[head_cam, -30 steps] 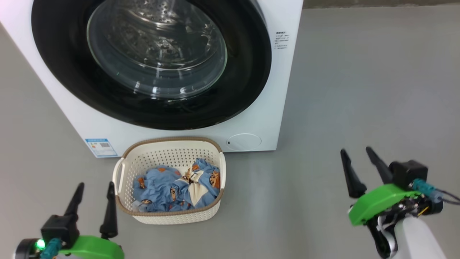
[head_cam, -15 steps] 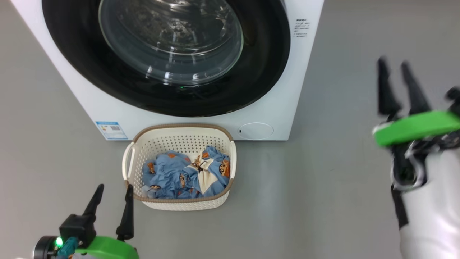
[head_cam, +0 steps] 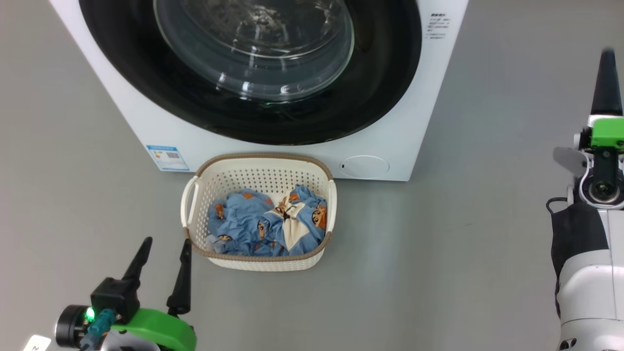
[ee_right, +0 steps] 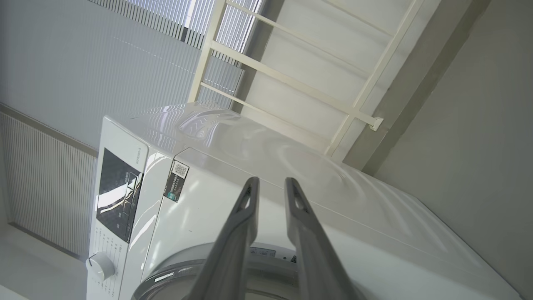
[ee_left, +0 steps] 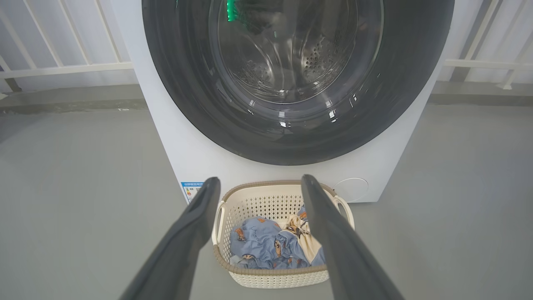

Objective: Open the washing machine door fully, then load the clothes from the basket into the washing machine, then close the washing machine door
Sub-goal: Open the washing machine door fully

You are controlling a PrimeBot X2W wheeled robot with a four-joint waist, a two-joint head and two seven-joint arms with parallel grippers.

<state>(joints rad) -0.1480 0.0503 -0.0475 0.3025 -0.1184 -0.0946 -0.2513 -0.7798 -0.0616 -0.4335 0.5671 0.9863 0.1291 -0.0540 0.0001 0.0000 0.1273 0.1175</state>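
One tool (head_cam: 166,241) hovers just beside the basket (head_cam: 265,263).

The basket (head_cam: 263,263) sits on the floor (head_cam: 438,253), just in front of the washing machine (head_cam: 429,97), with the clothes (head_cam: 243,226) inside it. The washing machine door (head_cam: 380,73) is above and behind. The left tool (head_cam: 167,240) is near the basket's left side, and the right tool (head_cam: 607,58) is far right.

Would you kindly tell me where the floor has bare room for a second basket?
Widest is the floor right of the basket, between it and the right arm. Bare floor also lies left of the washing machine, beyond the left gripper. It is crowded where the basket sits close before the machine, with the left gripper by its near-left corner.
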